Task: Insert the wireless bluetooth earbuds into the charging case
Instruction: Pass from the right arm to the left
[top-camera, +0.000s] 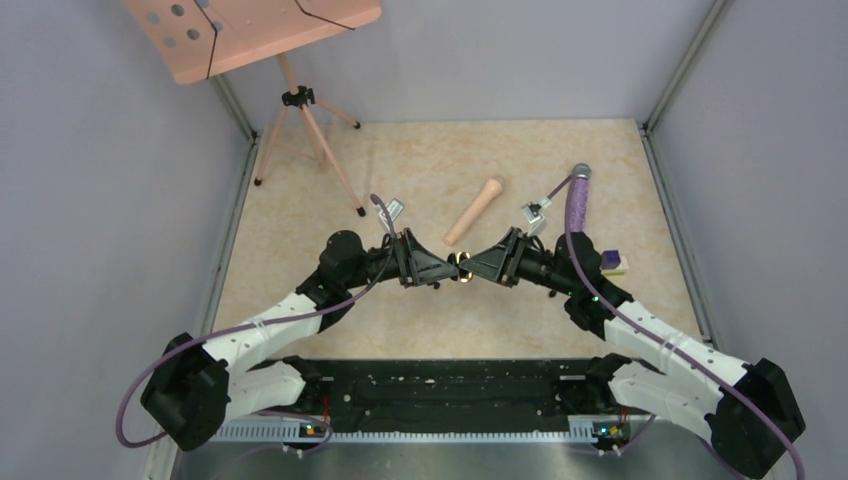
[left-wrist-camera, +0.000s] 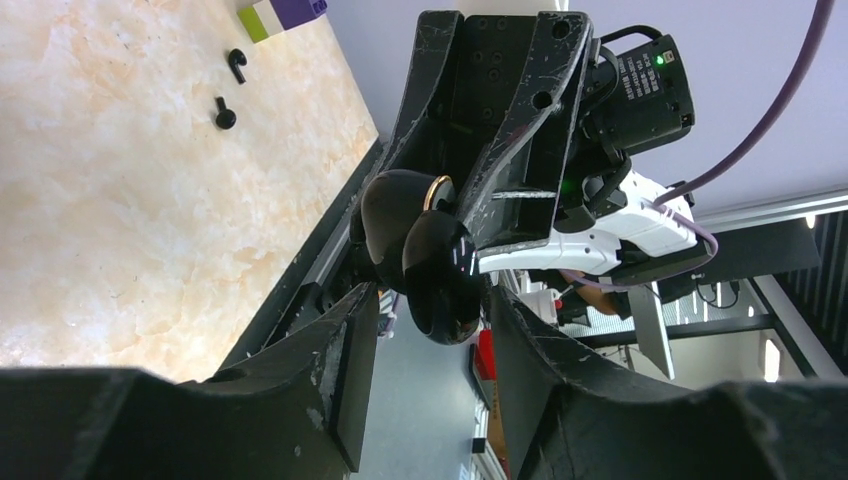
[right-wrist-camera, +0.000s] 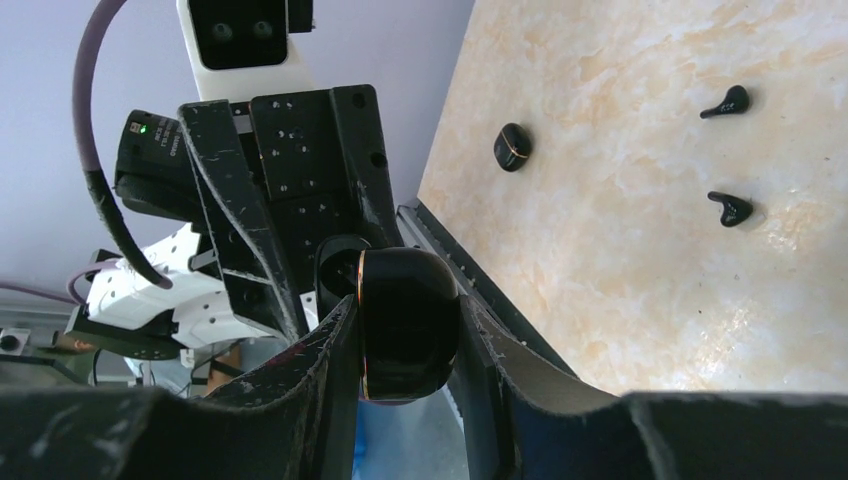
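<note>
My right gripper (right-wrist-camera: 405, 312) is shut on the glossy black charging case (right-wrist-camera: 405, 320), holding it above the table's near middle (top-camera: 461, 266). In the left wrist view the case (left-wrist-camera: 435, 270) shows two rounded halves swung apart at a gold rim. My left gripper (left-wrist-camera: 432, 300) faces it tip to tip, fingers on either side of the lower half, with a narrow gap showing on one side. Four tiny black earbuds (right-wrist-camera: 727, 102) (right-wrist-camera: 730, 208) lie loose on the marble table, two seen in each wrist view (left-wrist-camera: 237, 64) (left-wrist-camera: 225, 115).
A purple-and-white cube (top-camera: 613, 263) sits by the right arm. A wooden peg (top-camera: 474, 211) lies behind the grippers. A black rounded lump with a gold ring (right-wrist-camera: 512, 146) rests on the table. A tripod with a pink board (top-camera: 300, 100) stands back left.
</note>
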